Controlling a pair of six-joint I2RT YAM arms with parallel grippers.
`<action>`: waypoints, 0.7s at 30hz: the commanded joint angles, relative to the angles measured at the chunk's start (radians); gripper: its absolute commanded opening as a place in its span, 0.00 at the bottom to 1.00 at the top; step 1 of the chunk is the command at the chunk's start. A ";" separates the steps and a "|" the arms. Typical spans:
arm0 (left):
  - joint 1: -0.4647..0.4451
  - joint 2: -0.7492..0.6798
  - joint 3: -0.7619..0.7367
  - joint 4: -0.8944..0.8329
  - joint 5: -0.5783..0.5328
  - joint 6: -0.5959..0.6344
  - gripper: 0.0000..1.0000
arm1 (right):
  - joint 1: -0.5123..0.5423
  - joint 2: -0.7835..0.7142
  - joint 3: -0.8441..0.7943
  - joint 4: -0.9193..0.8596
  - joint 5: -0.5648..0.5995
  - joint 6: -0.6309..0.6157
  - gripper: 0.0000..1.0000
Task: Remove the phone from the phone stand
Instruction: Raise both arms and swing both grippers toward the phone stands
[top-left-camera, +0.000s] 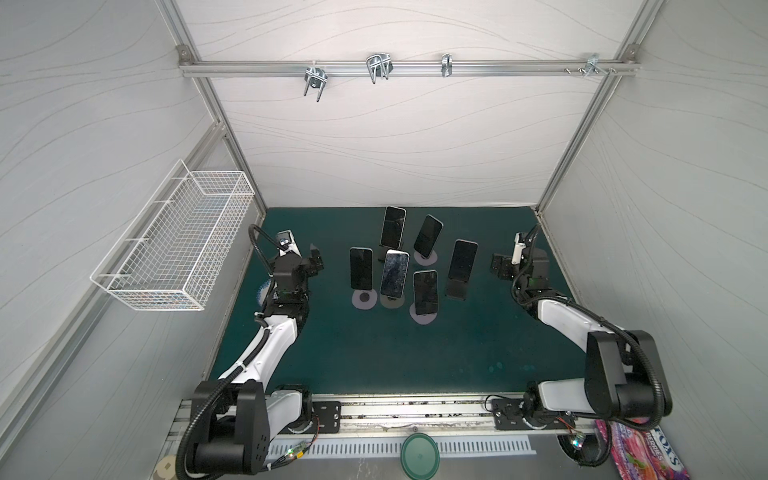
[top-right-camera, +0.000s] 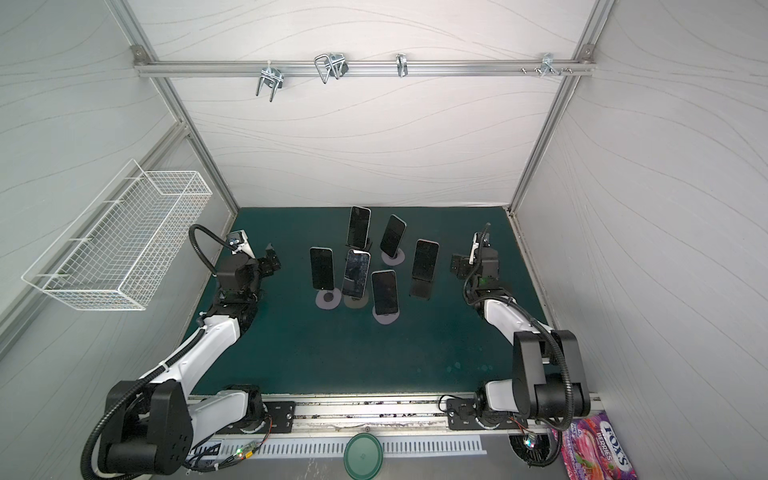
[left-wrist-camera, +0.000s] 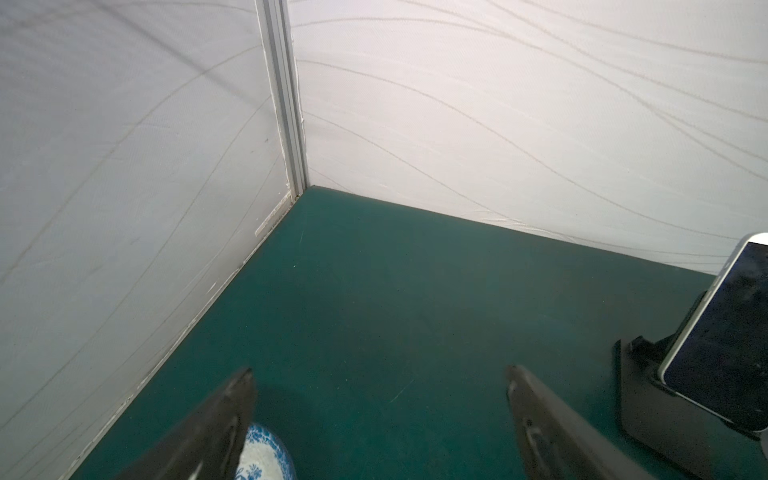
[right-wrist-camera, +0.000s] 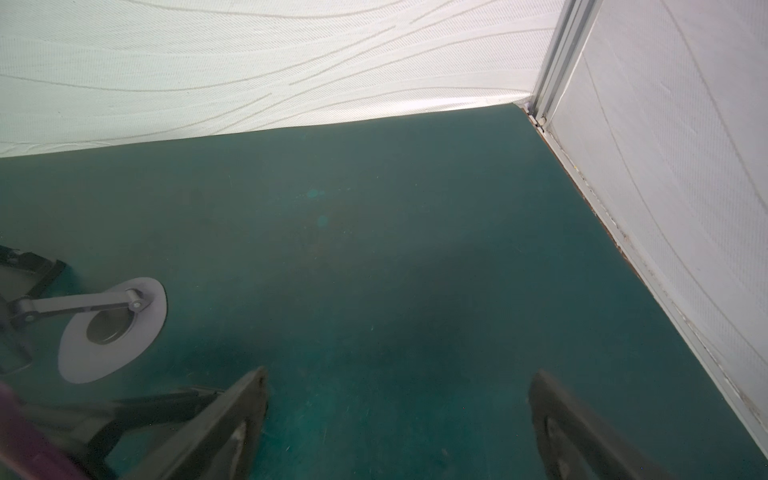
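Top views are taken up by a dark green worktop (top-left-camera: 374, 365) enclosed by white walls. Six phones are stood on stands in a cluster between its middle and its far edge, all with dark screens turned toward the near edge. The leftmost phone (top-left-camera: 360, 268) is carried over a round grey base (top-left-camera: 365, 300), and the middle phone (top-left-camera: 395, 273), its glass smeared, is set just beside it. The nearest phone (top-left-camera: 426, 292) is propped over a second grey base (top-left-camera: 423, 319). The rightmost phone (top-left-camera: 462, 259) is leaned on a black stand (top-left-camera: 456, 289). A far phone (top-left-camera: 392, 226) and a tilted phone (top-left-camera: 428, 236) are placed closest to the far edge.

The left gripper (top-left-camera: 316, 258) is held near the left edge, apart from the leftmost phone. In the left wrist view its fingers (left-wrist-camera: 216, 428) are seen spread wide with only green worktop between them, and a blue-and-white patterned disc (left-wrist-camera: 266, 453) is partly hidden under one finger. A white-edged phone (left-wrist-camera: 723, 332) on a dark stand (left-wrist-camera: 648, 399) is partly caught in that view; which of the six it is cannot be told.

The right gripper (top-left-camera: 500, 266) is held near the right edge, apart from the rightmost phone. In the right wrist view its fingers (right-wrist-camera: 224, 436) are likewise spread, with nothing gripped.

A wire basket (top-left-camera: 174, 249) is hung on the left wall.
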 joint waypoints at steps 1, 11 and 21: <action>0.004 -0.028 0.073 -0.092 0.033 -0.027 0.95 | 0.001 -0.062 0.017 -0.121 0.013 0.040 0.99; -0.010 -0.049 0.270 -0.260 0.154 -0.026 0.94 | 0.002 -0.254 0.092 -0.328 -0.026 0.068 0.99; -0.075 -0.083 0.454 -0.462 0.230 0.092 0.92 | 0.002 -0.325 0.292 -0.640 -0.063 0.169 0.99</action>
